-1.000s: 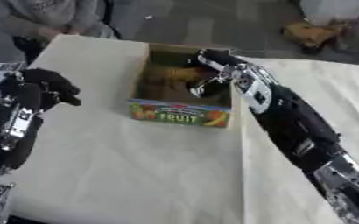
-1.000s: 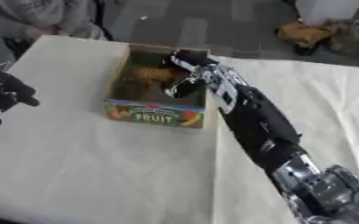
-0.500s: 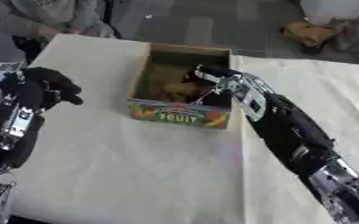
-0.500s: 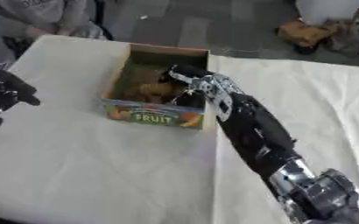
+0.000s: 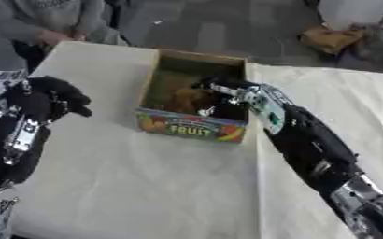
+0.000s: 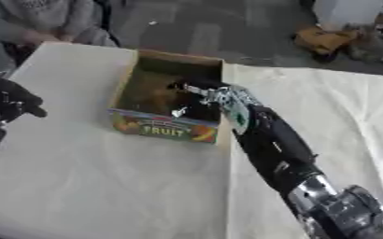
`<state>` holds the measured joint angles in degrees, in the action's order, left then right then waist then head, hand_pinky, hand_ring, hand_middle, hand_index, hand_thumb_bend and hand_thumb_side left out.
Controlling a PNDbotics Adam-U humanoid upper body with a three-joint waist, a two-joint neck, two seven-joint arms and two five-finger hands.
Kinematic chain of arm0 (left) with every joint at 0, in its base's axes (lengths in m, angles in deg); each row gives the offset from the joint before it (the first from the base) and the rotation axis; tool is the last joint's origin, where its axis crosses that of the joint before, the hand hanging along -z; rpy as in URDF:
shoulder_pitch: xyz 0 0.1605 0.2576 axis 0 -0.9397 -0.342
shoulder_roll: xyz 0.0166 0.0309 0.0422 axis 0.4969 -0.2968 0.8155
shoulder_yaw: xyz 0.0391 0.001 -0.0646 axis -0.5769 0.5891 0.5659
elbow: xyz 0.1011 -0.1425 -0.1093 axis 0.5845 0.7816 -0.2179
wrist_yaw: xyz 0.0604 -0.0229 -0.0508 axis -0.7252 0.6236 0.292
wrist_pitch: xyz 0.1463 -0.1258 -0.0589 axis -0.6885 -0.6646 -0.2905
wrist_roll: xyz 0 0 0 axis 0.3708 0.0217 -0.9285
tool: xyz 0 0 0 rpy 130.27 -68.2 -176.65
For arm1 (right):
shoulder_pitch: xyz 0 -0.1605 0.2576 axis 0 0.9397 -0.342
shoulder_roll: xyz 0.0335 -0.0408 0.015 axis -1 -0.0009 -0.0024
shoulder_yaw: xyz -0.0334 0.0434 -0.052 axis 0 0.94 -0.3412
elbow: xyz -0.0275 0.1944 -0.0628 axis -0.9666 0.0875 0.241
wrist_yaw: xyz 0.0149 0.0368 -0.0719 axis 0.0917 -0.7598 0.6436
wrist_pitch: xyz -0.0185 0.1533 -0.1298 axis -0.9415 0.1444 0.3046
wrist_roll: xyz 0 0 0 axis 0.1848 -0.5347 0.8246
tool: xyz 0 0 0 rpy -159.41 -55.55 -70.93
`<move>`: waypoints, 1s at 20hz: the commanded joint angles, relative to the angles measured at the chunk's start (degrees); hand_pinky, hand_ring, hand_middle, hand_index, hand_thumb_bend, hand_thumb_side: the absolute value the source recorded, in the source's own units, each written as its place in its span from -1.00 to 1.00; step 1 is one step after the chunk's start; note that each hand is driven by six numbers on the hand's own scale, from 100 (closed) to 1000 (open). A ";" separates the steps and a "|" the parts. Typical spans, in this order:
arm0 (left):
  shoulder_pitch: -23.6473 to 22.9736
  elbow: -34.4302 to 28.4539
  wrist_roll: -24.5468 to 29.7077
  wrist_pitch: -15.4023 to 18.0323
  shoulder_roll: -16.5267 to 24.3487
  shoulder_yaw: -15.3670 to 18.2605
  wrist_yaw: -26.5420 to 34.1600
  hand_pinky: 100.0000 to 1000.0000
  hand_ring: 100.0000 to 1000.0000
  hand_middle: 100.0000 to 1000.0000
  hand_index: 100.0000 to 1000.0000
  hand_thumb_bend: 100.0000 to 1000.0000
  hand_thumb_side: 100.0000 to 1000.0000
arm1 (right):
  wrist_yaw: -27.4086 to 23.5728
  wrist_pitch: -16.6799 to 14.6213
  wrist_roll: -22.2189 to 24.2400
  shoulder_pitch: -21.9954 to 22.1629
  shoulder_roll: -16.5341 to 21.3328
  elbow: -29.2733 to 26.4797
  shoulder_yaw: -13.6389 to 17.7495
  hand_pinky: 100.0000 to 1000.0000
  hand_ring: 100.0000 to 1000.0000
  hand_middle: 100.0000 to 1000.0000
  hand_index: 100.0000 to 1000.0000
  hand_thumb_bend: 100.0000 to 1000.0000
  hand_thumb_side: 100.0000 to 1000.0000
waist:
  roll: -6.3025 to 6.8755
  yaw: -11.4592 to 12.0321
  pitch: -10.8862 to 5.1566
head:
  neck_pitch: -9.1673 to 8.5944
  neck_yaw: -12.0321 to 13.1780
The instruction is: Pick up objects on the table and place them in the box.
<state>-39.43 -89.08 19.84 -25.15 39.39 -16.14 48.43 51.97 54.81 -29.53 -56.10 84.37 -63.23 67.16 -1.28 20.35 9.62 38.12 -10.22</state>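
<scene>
The right robot hand (image 5: 227, 95) reaches down inside the fruit box (image 5: 193, 126) on the tabletop (image 5: 129, 182); whether its fingers are curled cannot be told. The left robot hand (image 5: 49, 95) hovers curled, empty, left of the box.

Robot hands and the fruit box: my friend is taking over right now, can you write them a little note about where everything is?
Right robot hand: reaching inside the box; whether its fingers hold anything cannot be seen.
Left robot hand: idle at the table's left side, fingers curled, holding nothing.
Box: on the white table, with brownish things inside.
Done: some things are in the box.
Left: no loose things show on the table; draw the right robot hand out and check.
</scene>
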 commanded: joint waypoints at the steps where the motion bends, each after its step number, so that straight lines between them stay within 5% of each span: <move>1: 0.95 -0.75 0.28 0.10 0.18 -0.06 -0.04 0.15 0.25 0.11 0.37 -1.00 -0.18 | -1.41 0.76 -0.35 -1.27 1.28 -2.42 0.28 0.75 1.00 0.95 1.00 -1.00 0.50 | 0.31 -0.14 -0.97 | -0.62 0.10; 20: 1.01 -0.90 0.42 0.08 0.28 -0.04 0.26 0.15 0.25 0.11 0.37 -1.00 -0.19 | -5.16 3.30 -2.69 -1.81 2.88 -6.14 0.48 0.80 1.00 0.96 1.00 -1.00 0.42 | 0.21 -0.55 -1.20 | -0.70 0.29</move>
<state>-39.25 -89.08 20.08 -25.12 39.39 -16.15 48.53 47.32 57.98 -32.08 -56.37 85.90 -68.05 67.38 -1.31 19.83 9.52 38.11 -10.09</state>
